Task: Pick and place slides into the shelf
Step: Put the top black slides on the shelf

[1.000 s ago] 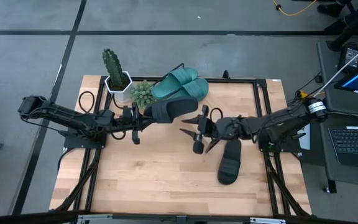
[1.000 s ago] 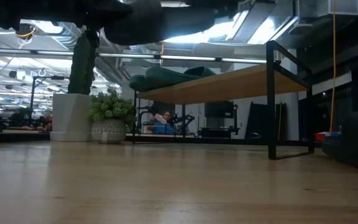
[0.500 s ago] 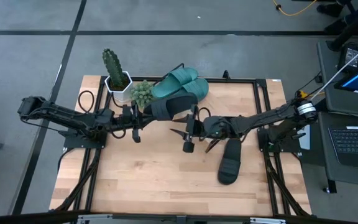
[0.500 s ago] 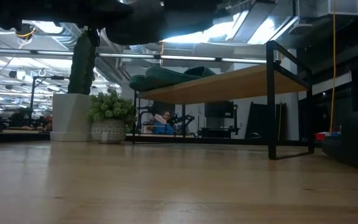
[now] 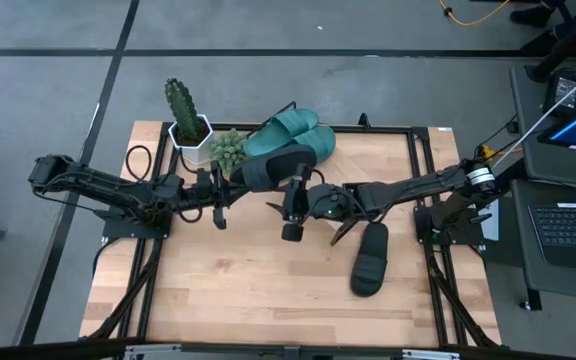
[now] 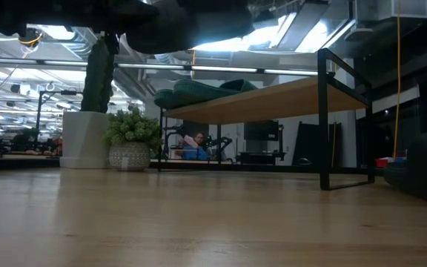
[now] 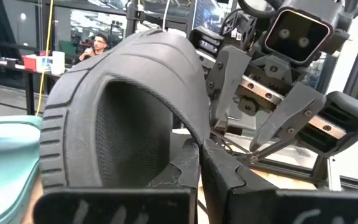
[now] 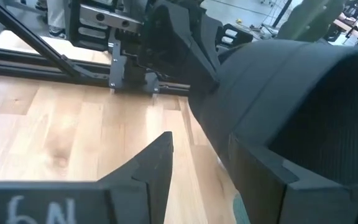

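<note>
My left gripper [image 5: 223, 190] is shut on a black slide [image 5: 273, 170], which it holds in the air in front of the shelf [image 5: 388, 160]. My right gripper [image 5: 290, 208] is open at that slide's free end. In the right wrist view the slide [image 8: 291, 93] reaches in between its spread fingers [image 8: 148, 168]. Two teal slides [image 5: 293, 135] lie side by side on the shelf's left end, and the low view shows them [image 6: 199, 90] on the slanted board [image 6: 273, 100]. A second black slide [image 5: 370, 258] lies flat on the table under the right arm. My left gripper pinches the black slide's strap at the end nearest the left arm [image 7: 194, 149], between its two fingers. It comes level from the table's left. The slide is lifted clear and reaches out toward the right, with its strap [image 7: 135, 81] arching just beyond the fingers. My right gripper: I cannot tell whether its fingers touch the slide.
A tall cactus in a white pot [image 5: 186, 115] and a small bushy plant [image 5: 228, 148] stand at the table's far left, close to the held slide. The shelf's black frame [image 6: 323, 119] stands on the far half. The table's near half [image 5: 248, 290] is bare wood.
My right gripper has moved toward the table's left, from above the table's middle to the free end of the black slide held by my left gripper, and it has stayed open. The left arm has kept still, but the slide's free end has swung a little toward the table's far side.
</note>
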{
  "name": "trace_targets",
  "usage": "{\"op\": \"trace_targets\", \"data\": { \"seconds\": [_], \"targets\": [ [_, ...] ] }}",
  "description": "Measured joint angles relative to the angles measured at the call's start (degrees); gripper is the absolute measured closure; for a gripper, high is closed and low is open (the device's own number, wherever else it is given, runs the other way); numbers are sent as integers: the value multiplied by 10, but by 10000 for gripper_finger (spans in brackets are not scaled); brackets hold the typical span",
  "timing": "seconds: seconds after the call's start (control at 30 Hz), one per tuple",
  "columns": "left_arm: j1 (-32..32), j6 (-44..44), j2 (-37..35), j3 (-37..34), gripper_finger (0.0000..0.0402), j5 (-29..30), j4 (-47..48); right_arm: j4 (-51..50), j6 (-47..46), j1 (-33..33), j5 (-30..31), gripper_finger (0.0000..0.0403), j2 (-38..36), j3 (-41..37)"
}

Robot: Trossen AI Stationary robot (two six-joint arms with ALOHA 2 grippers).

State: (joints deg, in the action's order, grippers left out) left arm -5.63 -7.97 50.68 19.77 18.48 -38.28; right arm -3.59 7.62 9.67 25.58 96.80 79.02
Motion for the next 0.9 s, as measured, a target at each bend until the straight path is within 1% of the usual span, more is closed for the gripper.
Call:
{"op": "trace_targets", "data": {
  "seconds": [0.2,0.37,0.43,0.77,0.9],
  "targets": [
    [0,9,0,0,401,-4,1,-14,1,12,12,243,-12,0],
    [0,9,0,0,401,-4,1,-49,0,16,68,243,-16,0],
    [0,9,0,0,401,-4,1,-56,-11,16,72,243,-17,0],
    [0,8,0,0,401,-15,-5,-63,-30,7,66,243,-18,0],
    [0,9,0,0,401,-16,-14,-62,-45,3,21,245,-18,0]
  ]
}}
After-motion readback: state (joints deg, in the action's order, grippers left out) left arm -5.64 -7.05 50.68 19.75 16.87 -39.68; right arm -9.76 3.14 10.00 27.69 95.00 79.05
